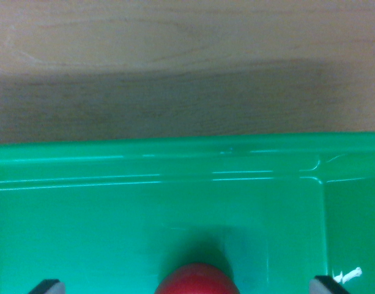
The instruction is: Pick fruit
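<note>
A red round fruit shows only its top at the bottom centre of the wrist view; the rest is cut off by the frame edge. It lies inside a green plastic bin, over the bin's floor. My gripper is open, and only the dark tips of its fingers show, one at the lower left and one at the lower right. The fruit sits between them with wide gaps on both sides, touching neither finger.
The bin's far rim runs straight across the middle of the view, with an inner corner at the wrist view's right. Beyond the rim lies a wooden tabletop, partly in shadow.
</note>
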